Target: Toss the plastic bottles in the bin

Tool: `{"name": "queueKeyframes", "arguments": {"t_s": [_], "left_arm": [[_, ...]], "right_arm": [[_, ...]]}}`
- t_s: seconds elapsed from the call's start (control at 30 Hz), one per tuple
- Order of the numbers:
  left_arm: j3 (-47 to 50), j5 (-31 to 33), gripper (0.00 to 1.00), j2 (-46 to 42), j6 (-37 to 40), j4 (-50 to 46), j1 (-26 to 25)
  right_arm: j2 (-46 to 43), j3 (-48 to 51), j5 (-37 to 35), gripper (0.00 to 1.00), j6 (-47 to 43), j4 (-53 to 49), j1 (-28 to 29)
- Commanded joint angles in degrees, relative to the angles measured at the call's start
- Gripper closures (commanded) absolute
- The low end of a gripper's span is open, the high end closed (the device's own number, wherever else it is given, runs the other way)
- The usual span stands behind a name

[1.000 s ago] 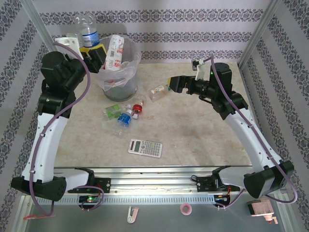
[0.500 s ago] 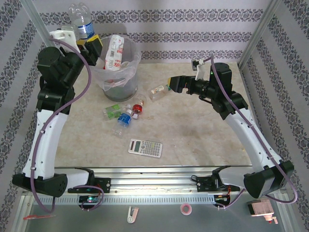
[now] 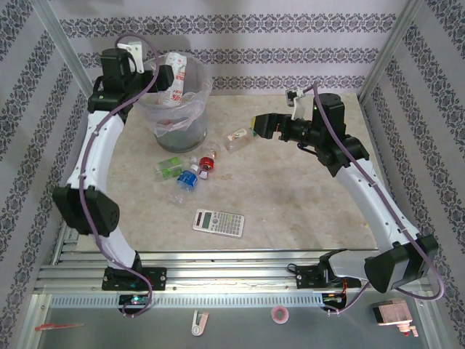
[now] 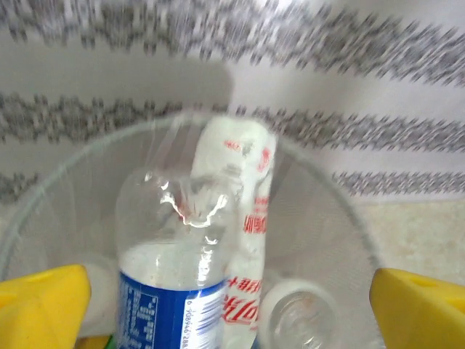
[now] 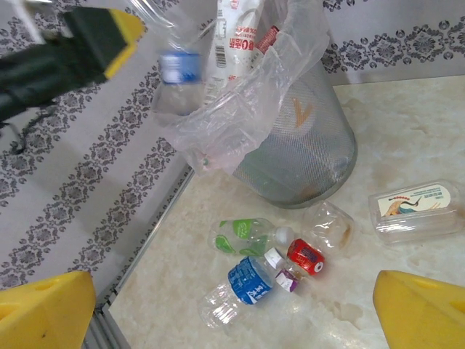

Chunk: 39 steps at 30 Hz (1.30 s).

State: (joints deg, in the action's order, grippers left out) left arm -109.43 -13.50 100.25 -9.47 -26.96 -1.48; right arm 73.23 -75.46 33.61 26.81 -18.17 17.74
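My left gripper is at the left rim of the grey bin, open, its yellow fingers far apart. A clear bottle with a blue label hangs loose between them over the bin's mouth, and is blurred beside the bag in the right wrist view. A white bottle with red writing stands in the bin. On the table lie a green-labelled bottle, a blue-labelled one and a red-labelled one. My right gripper hovers open and empty to their right.
A clear bottle with a label lies just left of the right gripper. A grey calculator sits nearer the front. A crumpled clear bottle rests against the bin's base. Patterned walls close the back and sides.
My left arm came down lower at the bin, and its fingers have let go of the blue-labelled bottle. The right arm has stayed still.
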Motion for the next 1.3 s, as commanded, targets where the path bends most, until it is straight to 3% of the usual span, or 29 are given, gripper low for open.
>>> {"name": "queueKeyframes", "arguments": {"t_s": [0.0, 0.23, 0.43, 0.9, 1.27], "left_arm": [[-6.1, 0.3, 0.00, -2.5, -2.6, -4.2, 0.3], [-8.0, -0.3, 0.00, -7.0, -2.1, -5.8, -0.1], [-7.1, -5.2, 0.00, -12.3, -2.9, -3.8, -0.4], [-3.3, -12.5, 0.00, -21.7, 3.5, -4.0, -7.0], [1.0, -10.7, 0.00, -25.6, 6.1, -4.1, -11.9]], "right_arm": [[-0.3, 1.4, 1.9, 0.02, 0.5, 0.6, -0.4], [0.1, 3.8, 0.5, 0.02, 0.9, 0.4, -0.4], [5.3, 1.0, -7.7, 0.02, 2.4, -8.4, -1.3], [17.5, -1.5, -7.6, 0.02, 18.3, -6.2, -3.9], [28.6, -7.7, -7.4, 0.02, 26.0, -5.7, -3.5]]}}
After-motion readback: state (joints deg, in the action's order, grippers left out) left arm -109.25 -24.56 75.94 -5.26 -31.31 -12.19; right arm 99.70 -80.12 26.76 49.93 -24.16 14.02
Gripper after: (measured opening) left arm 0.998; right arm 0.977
